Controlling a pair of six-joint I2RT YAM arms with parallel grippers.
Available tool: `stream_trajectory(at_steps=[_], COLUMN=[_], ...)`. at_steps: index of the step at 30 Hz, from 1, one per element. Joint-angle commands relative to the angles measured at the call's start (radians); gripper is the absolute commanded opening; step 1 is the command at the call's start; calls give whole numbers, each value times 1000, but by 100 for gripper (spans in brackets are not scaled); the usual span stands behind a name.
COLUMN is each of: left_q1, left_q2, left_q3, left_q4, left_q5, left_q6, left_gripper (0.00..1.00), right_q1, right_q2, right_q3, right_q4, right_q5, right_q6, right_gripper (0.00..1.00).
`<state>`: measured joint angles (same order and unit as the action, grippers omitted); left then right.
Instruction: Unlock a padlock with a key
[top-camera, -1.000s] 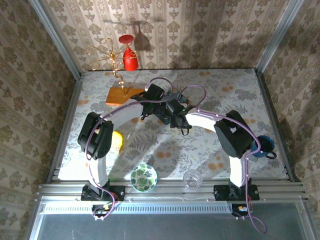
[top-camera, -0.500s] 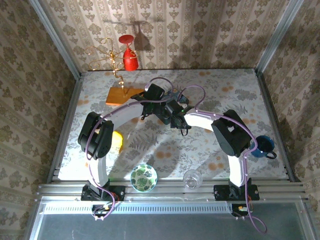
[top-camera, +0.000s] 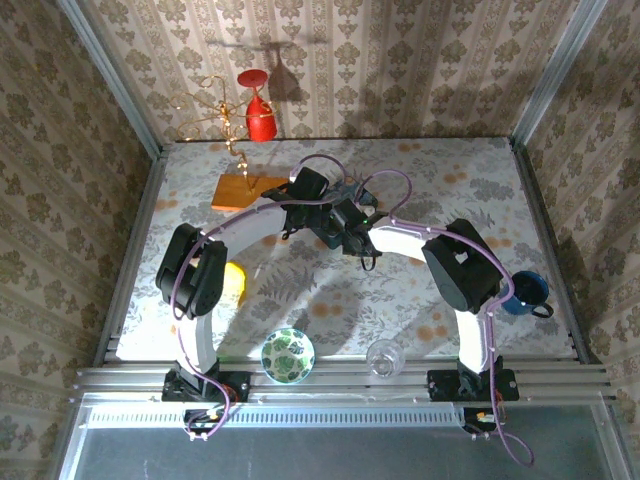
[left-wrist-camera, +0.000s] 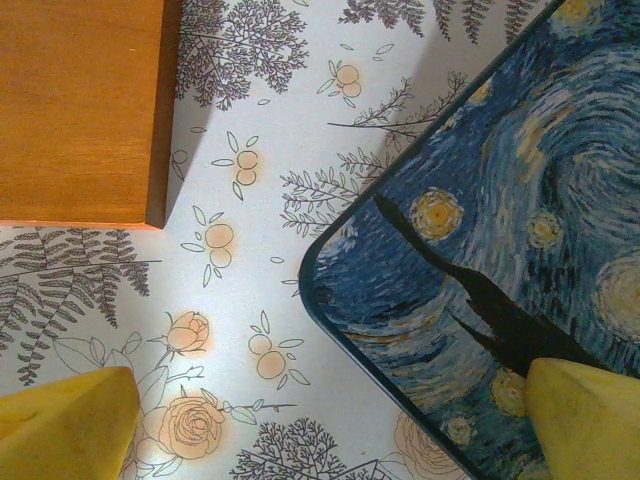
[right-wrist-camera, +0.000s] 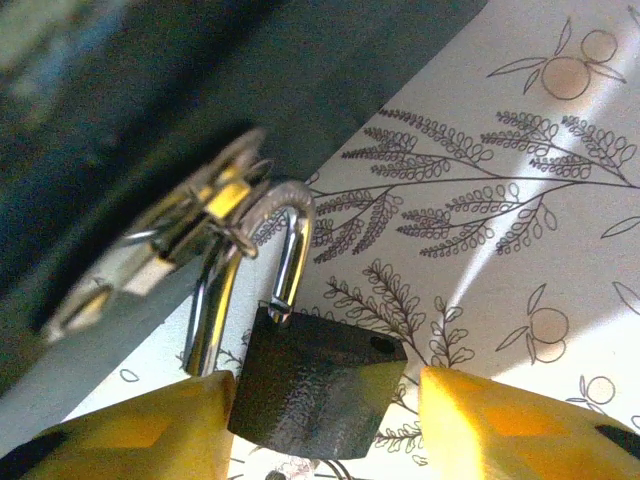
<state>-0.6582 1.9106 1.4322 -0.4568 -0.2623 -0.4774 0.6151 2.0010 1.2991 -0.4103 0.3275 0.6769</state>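
The table (top-camera: 450, 290) wears a floral printed cloth; on it, beside a smooth wooden board (left-wrist-camera: 80, 100), lies a round-cornered tin (left-wrist-camera: 500, 220) painted in blue swirls; the left gripper (left-wrist-camera: 325, 410) hangs over its corner, spread wide, grasping nothing; the right wrist view adds the padlock (right-wrist-camera: 315, 385), pebbled dark body, bright curved shackle (right-wrist-camera: 290, 230), just beside the tin; the right gripper (right-wrist-camera: 320, 425) flanks its body; clamped or not, I cannot tell.

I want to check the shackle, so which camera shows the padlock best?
The right wrist view: the padlock sits close up, dark body and silvery shackle sharp, between yellow fingers. In the top external view the left arm and right arm meet over that spot. The left wrist view faces a blue tin.
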Motion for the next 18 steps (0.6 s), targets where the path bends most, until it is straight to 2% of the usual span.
stream_trajectory(at_steps=[1, 6, 14, 18], left_q1=[6, 6, 6, 6], left_q2=[22, 22, 16, 16], left_q3=[6, 11, 10, 10], left_q4=[-46, -52, -52, -54], left_q5=[8, 10, 8, 13], left_q6=[2, 3, 5, 5], left_gripper=[100, 100, 100, 100], right_q1=[-18, -17, -24, -28], right_q2=[27, 31, 37, 56], right_q3=[3, 15, 27, 37], right_q4=[37, 41, 44, 51], right_q5=[48, 58, 56, 35], right_q6=[-1, -48, -82, -79], right_gripper=[47, 43, 52, 50])
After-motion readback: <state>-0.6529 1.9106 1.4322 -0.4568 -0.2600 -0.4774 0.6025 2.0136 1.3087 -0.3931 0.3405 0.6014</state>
